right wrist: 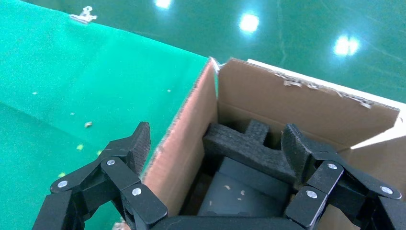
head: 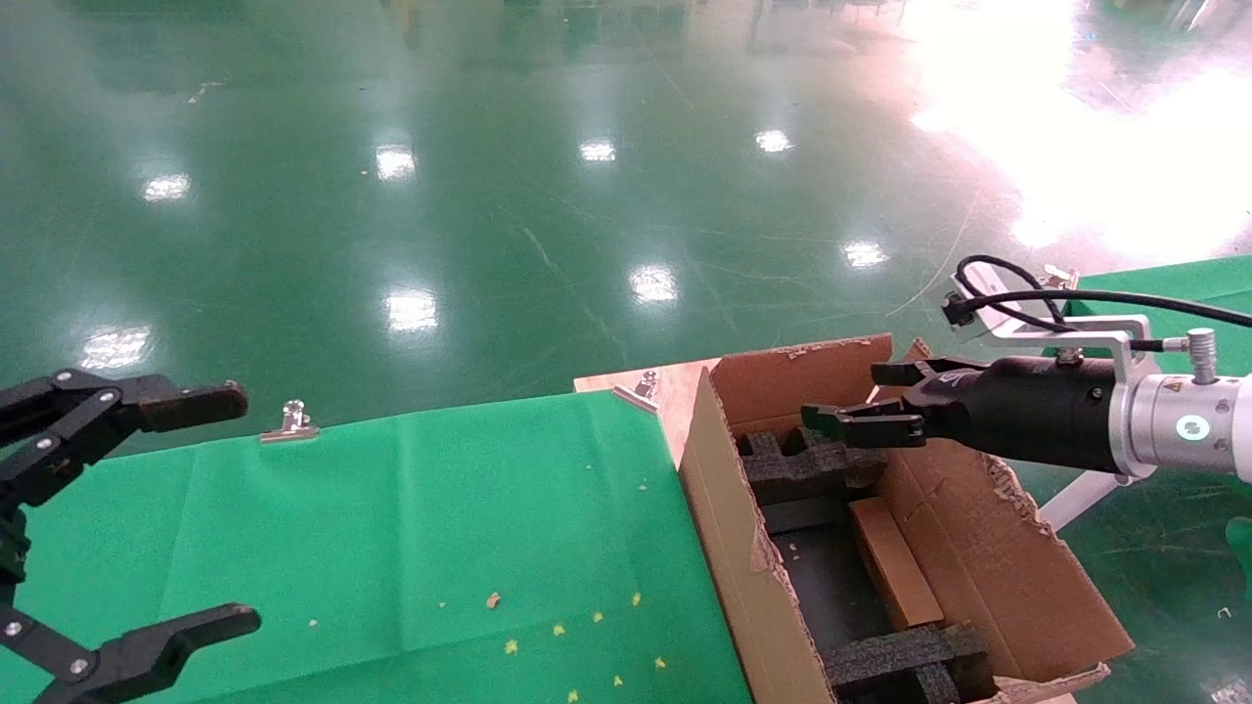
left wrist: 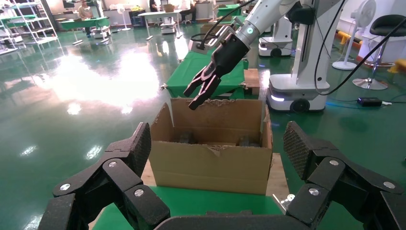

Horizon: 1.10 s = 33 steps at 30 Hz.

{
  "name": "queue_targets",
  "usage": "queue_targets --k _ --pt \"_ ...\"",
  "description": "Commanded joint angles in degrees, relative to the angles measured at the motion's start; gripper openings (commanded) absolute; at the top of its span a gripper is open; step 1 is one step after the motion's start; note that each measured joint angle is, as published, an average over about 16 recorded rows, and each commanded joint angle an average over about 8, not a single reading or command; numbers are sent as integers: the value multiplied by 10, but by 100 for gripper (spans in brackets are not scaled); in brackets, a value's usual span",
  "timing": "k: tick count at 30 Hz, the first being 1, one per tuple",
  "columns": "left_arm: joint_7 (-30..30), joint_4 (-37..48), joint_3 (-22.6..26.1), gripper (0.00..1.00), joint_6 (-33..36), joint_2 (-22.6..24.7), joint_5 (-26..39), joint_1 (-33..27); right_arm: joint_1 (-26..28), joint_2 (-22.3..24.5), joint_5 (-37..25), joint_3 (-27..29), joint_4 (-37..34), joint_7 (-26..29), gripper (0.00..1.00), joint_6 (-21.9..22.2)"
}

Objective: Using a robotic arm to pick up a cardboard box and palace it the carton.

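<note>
Green glossy floor (head: 489, 176) fills the whole upper half of the head frame, ceiling lights mirrored all over it. Below that, lower left to centre, a table w/ a bright green cloth (head: 391, 528), a few yellowish crumbs scattered on it, cloth pinned by metal clips (head: 287, 422) at its far edge.

Carton (head: 724, 548) sits lower right of centre, right beside the cloth's edge, flaps up and ragged, torn along the rims. Inside it: black foam blocks (head: 802, 464) at the far end and another set at the near end. Between them, against the right inner wall, the cardboard box (head: 892, 562) – small, plain brown, lying inside the carton already.

Robotic arm comes in from the right edge, white w/ teal ring, silver bracket and black cable on top. Its right gripper (head: 866, 401) hovers over the carton's far end, above the foam, fingers spread apart, nothing between them. Right wrist cam agrees: fingers (right wrist: 134, 146) wide, straddling the carton's left wall (right wrist: 186, 143), foam (right wrist: 249, 143) below.

Left gripper (head: 210, 508) sits at the far left edge of the head frame, over the cloth, well apart from the carton, all black, claws wide and holding nothing. From its wrist cam the carton (left wrist: 210, 163) is straight ahead, right gripper (left wrist: 201, 91) hanging above its back rim.
</note>
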Motion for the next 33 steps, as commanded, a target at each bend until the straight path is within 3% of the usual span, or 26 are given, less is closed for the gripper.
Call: queue_targets --k 1,6,10,33 --pt "0 0 0 100 0 0 0 0 1 1 0 -1 1 1 100 0" --pt "0 0 0 100 0 0 0 0 -12 -8 0 10 -9 -1 100 -4" --pt "0 0 0 100 0 0 0 0 -38 -16 0 55 -8 -12 100 -27" --pt "0 0 1 100 0 0 -1 0 -271 -101 -2 449 -16 -114 100 -230"
